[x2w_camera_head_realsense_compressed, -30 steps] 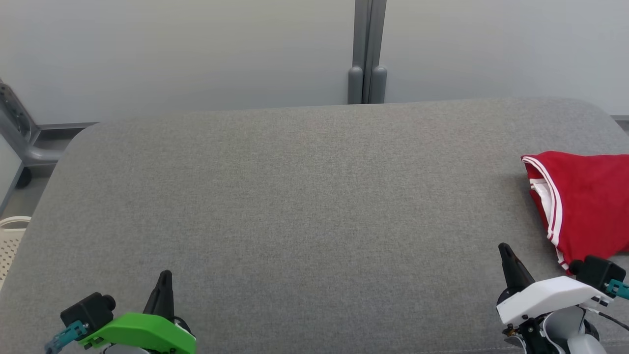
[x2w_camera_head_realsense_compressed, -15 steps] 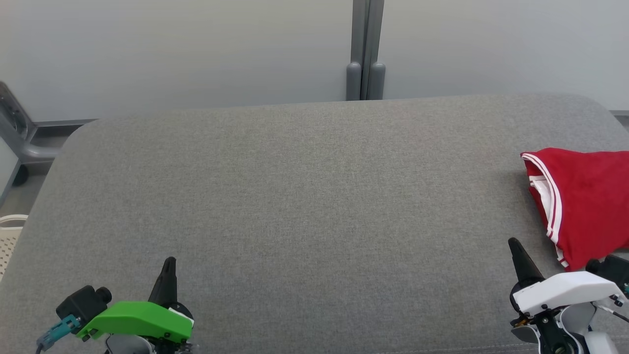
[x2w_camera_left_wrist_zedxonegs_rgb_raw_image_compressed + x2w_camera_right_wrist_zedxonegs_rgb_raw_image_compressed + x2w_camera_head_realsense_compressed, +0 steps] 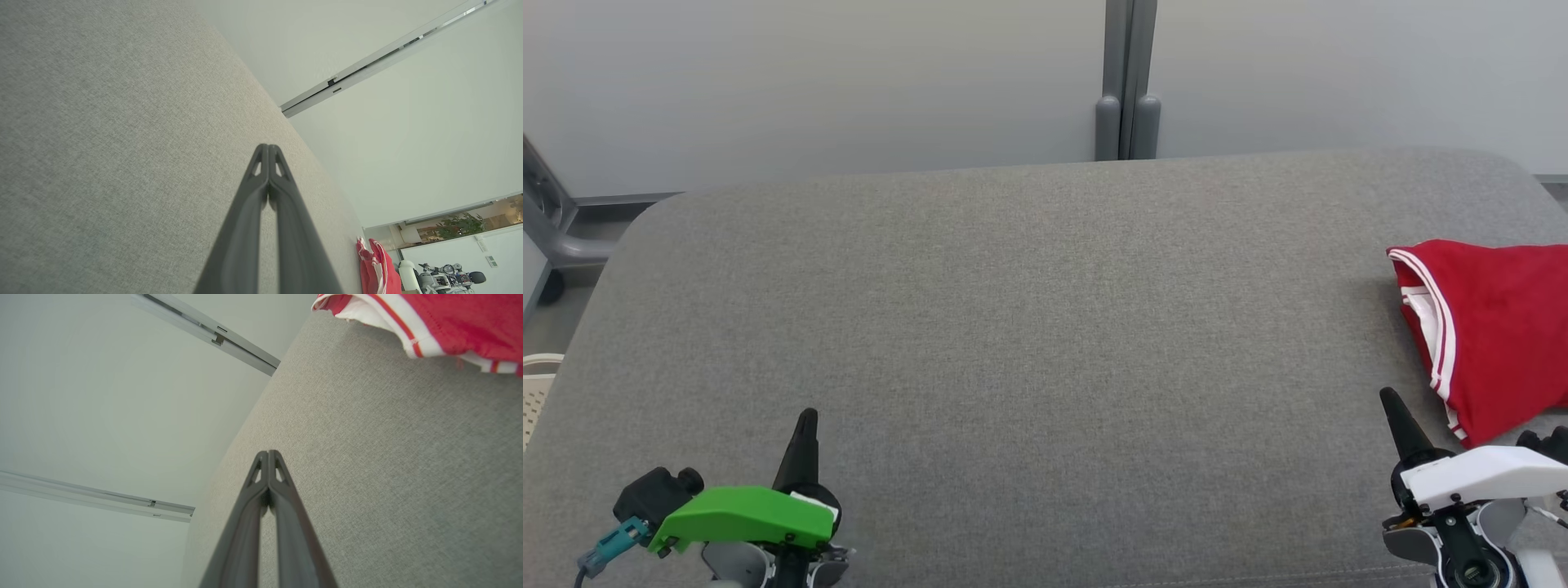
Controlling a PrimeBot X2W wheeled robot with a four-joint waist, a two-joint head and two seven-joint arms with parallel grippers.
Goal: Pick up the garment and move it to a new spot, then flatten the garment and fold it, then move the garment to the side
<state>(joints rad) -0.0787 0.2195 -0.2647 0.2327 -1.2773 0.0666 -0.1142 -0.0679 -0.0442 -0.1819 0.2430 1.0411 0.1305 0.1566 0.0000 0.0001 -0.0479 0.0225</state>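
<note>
Garment [image 3: 1494,327], red with white-striped trim, lies folded at the right edge of the grey fabric-covered bench [image 3: 1013,327]. Right hand [image 3: 1390,402] hovers just beside it, fingers pressed together, empty. Left hand [image 3: 805,420], likewise pressed together, is well apart at the near left. Pale wall panels [image 3: 809,82] and a grey post [image 3: 1125,82] stand behind.

Left gripper [image 3: 806,414]: green-shelled wrist; fingers are lying pressed together, tips touching, gripping nothing; sitting at the near-left part of the tabletop [image 3: 1045,327], pointing toward its far edge.
Right gripper [image 3: 1388,396]: white-shelled wrist; fingers are likewise pressing together, empty; sitting at the tabletop's near-right part.
</note>
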